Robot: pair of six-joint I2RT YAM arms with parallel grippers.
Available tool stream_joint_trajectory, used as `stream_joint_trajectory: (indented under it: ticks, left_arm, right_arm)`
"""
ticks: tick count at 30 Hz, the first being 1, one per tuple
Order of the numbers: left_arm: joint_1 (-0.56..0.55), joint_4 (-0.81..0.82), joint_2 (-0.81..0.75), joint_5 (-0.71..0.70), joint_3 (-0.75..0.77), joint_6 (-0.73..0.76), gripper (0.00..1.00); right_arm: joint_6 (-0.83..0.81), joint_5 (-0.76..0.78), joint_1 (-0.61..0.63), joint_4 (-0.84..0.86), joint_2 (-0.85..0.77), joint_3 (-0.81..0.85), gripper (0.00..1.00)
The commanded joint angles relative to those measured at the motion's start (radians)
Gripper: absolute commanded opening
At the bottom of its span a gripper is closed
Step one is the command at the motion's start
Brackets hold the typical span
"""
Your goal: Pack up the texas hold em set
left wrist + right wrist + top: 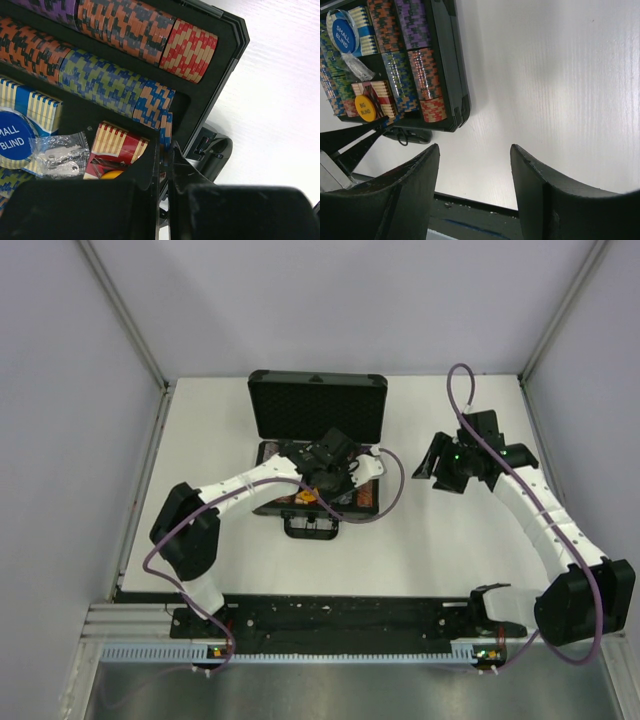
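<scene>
The black hard case [317, 405] lies open, lid upright at the far side, handle [310, 527] at the near edge. Multicoloured chips [120, 30] stand on edge in rows. A blue SMALL BLIND button [12, 137] overlaps the blue card box [42, 107]; a yellow BIG BLIND button [364, 108] overlaps the red card box [120, 145].

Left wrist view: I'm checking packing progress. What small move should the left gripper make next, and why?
Probably lower the held blue chips into the gap at the end of their row and let go. The left gripper's jaws are shut on a couple of blue chips, low over the chip rows near the case's front edge, and the row still has room for them.
</scene>
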Motion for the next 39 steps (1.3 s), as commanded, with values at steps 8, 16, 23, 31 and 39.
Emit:
stream_joint_trajectory:
  ticks: [8, 16, 23, 31, 39]
  left_arm:
    - [0.004, 0.005, 0.035, -0.001, 0.063, 0.013, 0.00]
    - [0.004, 0.037, 0.046, -0.003, 0.056, -0.007, 0.03]
    - [0.004, 0.064, 0.052, -0.007, 0.057, -0.027, 0.32]
    - [0.004, 0.067, 0.020, -0.026, 0.036, -0.031, 0.35]
    - [0.020, 0.096, -0.113, -0.044, 0.002, -0.104, 0.35]
  right_arm:
    - [0.006, 0.000, -0.012, 0.043, 0.001, -0.019, 0.58]
    - [0.007, -0.002, -0.010, 0.041, -0.012, -0.033, 0.57]
    - [0.018, 0.000, -0.012, 0.041, -0.036, -0.050, 0.57]
    - [0.027, 0.001, -0.010, 0.041, -0.052, -0.052, 0.57]
    - [-0.006, 0.018, -0.012, 0.047, -0.050, -0.003, 0.60]
